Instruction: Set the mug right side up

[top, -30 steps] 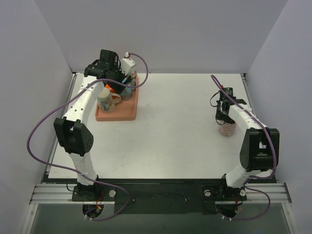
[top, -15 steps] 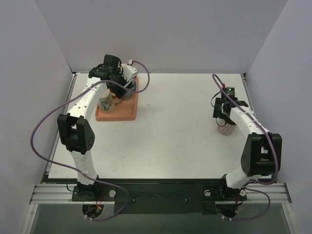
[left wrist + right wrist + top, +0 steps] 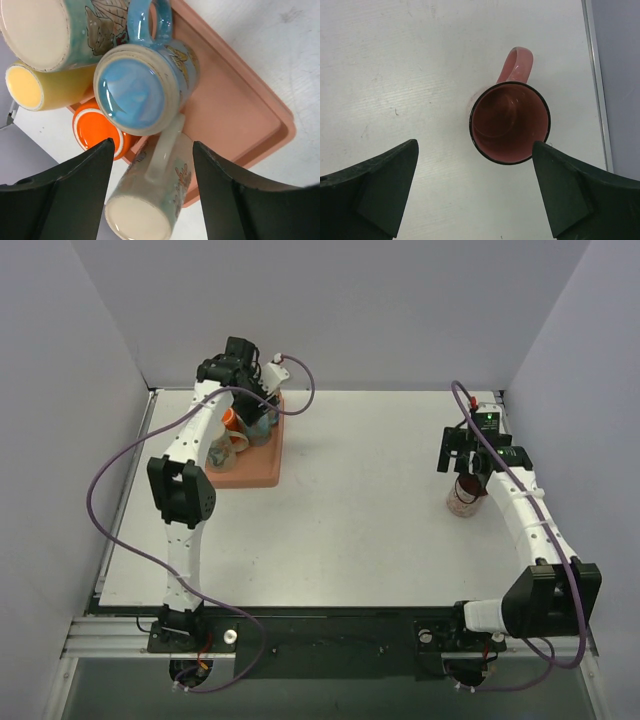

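The pink mug (image 3: pixel 510 122) stands right side up on the white table, mouth facing up and handle pointing away; it also shows at the table's right side (image 3: pixel 465 500). My right gripper (image 3: pixel 474 145) hangs open just above it, fingers wide and apart from the rim, seen from overhead (image 3: pixel 462 462). My left gripper (image 3: pixel 152 145) is open above the salmon tray (image 3: pixel 235 115), its fingers either side of a cream mug (image 3: pixel 145 200) whose base faces the camera. A blue mug (image 3: pixel 131 92) stands upside down beside it.
The tray (image 3: pixel 258 472) at the back left also holds a large pale mug (image 3: pixel 45 30), a yellow mug (image 3: pixel 30 87) and an orange mug (image 3: pixel 97 131), all bases up and crowded together. The table's right edge (image 3: pixel 595 75) runs close to the pink mug.
My right gripper has opened and lifted off the pink mug, which stays standing. The left gripper has lowered over the tray and its fingers have narrowed slightly.
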You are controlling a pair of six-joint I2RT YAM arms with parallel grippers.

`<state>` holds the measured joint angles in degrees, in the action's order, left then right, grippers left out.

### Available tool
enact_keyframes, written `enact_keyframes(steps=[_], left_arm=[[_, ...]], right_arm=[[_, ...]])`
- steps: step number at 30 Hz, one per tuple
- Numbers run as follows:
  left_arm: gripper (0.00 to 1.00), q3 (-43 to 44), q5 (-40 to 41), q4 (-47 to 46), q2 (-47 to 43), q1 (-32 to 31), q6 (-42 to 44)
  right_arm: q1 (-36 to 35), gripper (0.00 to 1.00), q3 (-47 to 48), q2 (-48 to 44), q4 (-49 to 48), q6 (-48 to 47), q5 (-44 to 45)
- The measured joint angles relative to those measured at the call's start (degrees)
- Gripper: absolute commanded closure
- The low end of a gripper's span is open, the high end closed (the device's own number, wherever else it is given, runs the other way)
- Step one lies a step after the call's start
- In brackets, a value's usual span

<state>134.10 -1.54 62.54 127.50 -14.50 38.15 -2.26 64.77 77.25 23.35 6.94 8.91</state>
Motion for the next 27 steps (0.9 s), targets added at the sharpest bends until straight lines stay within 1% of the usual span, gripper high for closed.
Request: enact_keyframes(steps=[1, 3, 5, 11, 16, 21, 24, 26, 27], left_arm=[[0.33, 2.5, 0.4, 0.8, 2.0, 0.1, 0.3], [0.34, 6.0, 1.4, 2.2, 4.7, 0.1, 1.1], [0.33, 6.8, 2.4, 3.7, 5.8, 0.1, 2.1], [0.34, 2.6, 4.2, 6.0, 5.9, 0.1, 6.4], [0.34, 2.9, 4.8, 9.1, 6.4, 0.5, 9.3], [0.33, -1.9, 6.3, 7.3, 5.6, 1.0, 11.9], [0.33, -2.2, 7.2, 6.9, 6.3, 1.0, 12.5], [0.35, -1.5, 7.6, 6.3, 6.9, 1.0, 12.5], [0.43, -1.0, 7.6, 6.1, 7.3, 1.0, 12.5]], right_arm=[[-0.2, 0.09, 0.5, -0.7, 0.7, -0.2, -0.1], [-0.6, 0.09, 1.3, -1.8, 1.6, -0.5, -0.3], [-1.0, 0.09, 2.0, -2.8, 2.2, -0.9, -0.4], [-1.6, 0.09, 2.3, -5.2, 3.4, -1.2, -0.4], [-1.6, 0.09, 2.4, -6.1, 4.7, -1.3, -0.9], [-1.7, 0.09, 2.9, -6.9, 5.2, -1.3, -1.4], [-2.0, 0.09, 3.0, -7.8, 5.2, -1.3, -1.7], [-2.1, 0.09, 3.0, -8.1, 5.2, -1.2, -1.9], [-2.3, 0.09, 3.0, -8.3, 5.2, -1.2, -1.9]])
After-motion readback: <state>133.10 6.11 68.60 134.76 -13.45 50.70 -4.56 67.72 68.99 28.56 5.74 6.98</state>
